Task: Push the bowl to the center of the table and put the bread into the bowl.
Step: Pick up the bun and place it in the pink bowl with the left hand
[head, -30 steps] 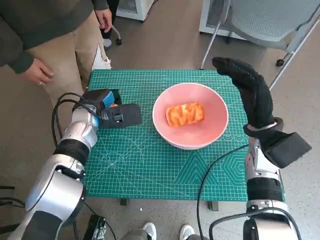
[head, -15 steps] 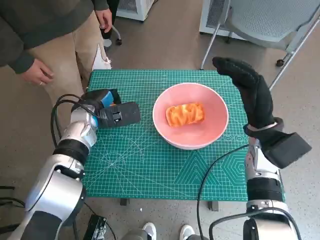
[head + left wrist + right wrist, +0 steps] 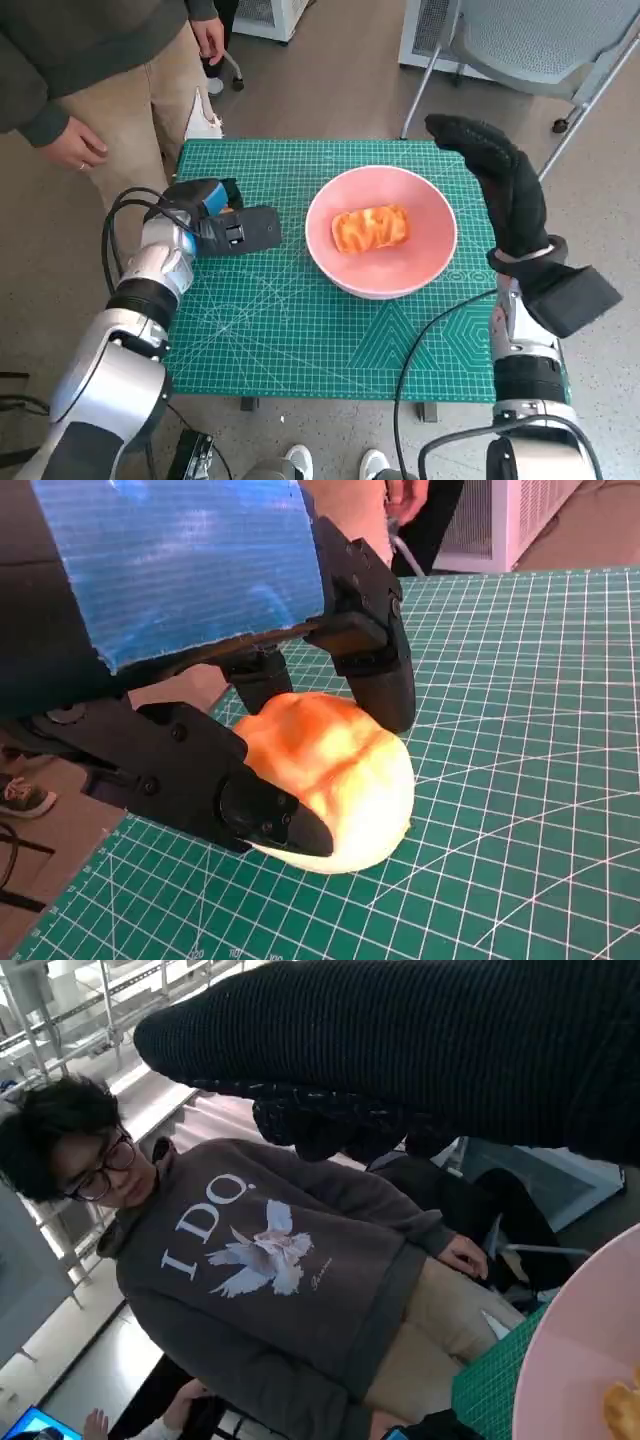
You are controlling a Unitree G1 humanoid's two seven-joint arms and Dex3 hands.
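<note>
Nearest the robot, well short of the bowl [image 3: 402, 272], a pair of white shoes [image 3: 300, 460] is showing under the table's near edge. A black cable [image 3: 418, 350] is looping up over that edge, on the near right of the bowl, toward the right forearm.

The bowl, pink and round, is sitting on the green mat [image 3: 300, 340] that is covering the table; the mat is reaching out past the bowl on every side, a little further to its left than to its right. The bread [image 3: 370, 228], golden and ridged, is lying inside the bowl on its floor, about in the middle.

Left of the bowl and apart from it, the left hand [image 3: 215, 215] is resting low on the mat. It is grasping a roll [image 3: 335, 775]: the left wrist view is showing black fingers [image 3: 370, 660] curling over the roll's top and another pressing its side, while the roll's underside is touching the mat.

Right of the bowl, the right hand [image 3: 500, 185] is standing raised with the glove stretched out and pointing past the bowl's far right, clear of its rim. It is holding nothing, and it is not touching the rim.

Beyond the bowl to the far left, a person [image 3: 90, 60] in a dark sweater and tan trousers is standing beside the table's corner. To the far right of the bowl, a grey chair [image 3: 540, 40] is standing on the floor.
</note>
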